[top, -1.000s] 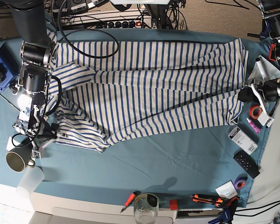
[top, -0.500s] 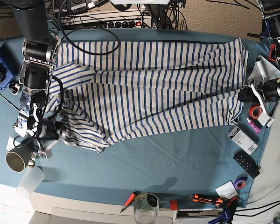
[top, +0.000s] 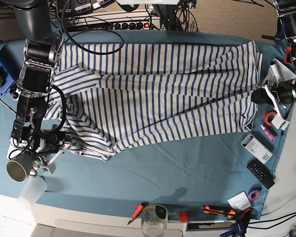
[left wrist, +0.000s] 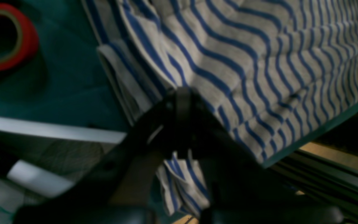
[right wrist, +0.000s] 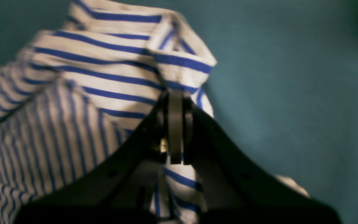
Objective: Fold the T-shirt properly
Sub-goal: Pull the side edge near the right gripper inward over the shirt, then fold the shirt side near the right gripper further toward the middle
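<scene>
Showing both grippers pinching the T-shirt (top: 158, 94): base view and wrist views.

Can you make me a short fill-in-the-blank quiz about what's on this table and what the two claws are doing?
1. The T-shirt is cream-white with ____ stripes.
2. The right claw is ____ on a corner of the shirt.
3. In the left wrist view, the roll of tape beside the shirt is ____.
4. In the base view, the mug sits near the table's lower ____ corner.

Missing words: blue; shut; red; left
</scene>
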Controlling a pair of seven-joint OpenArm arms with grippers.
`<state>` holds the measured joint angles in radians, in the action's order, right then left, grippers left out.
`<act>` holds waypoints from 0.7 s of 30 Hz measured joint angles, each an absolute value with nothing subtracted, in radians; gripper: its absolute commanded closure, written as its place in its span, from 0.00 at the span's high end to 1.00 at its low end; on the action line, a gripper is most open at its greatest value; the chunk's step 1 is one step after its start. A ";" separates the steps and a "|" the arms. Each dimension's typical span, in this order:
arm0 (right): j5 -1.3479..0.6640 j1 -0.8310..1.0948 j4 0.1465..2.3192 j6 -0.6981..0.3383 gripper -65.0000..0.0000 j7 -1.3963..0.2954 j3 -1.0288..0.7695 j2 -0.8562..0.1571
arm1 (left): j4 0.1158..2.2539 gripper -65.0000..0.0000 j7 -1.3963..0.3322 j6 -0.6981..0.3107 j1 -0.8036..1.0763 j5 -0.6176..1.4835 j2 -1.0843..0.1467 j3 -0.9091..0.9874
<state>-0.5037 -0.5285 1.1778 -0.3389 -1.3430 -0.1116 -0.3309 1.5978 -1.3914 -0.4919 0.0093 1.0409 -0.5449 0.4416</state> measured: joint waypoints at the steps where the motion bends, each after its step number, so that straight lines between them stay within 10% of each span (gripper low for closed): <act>1: -0.516 -0.525 1.193 -0.343 0.00 -1.351 -0.117 -0.330 | 1.598 0.00 -1.392 -0.492 0.008 1.041 -0.546 0.442; 21: -0.735 -0.147 1.556 -0.465 0.00 -1.388 -0.470 -0.329 | 1.598 0.00 -1.395 -0.492 0.050 1.041 -0.546 0.442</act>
<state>-0.7349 -0.1474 1.5558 -0.4652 -1.3880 -0.4702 -0.3290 1.5978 -1.3949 -0.4919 0.0502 1.0412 -0.5461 0.4416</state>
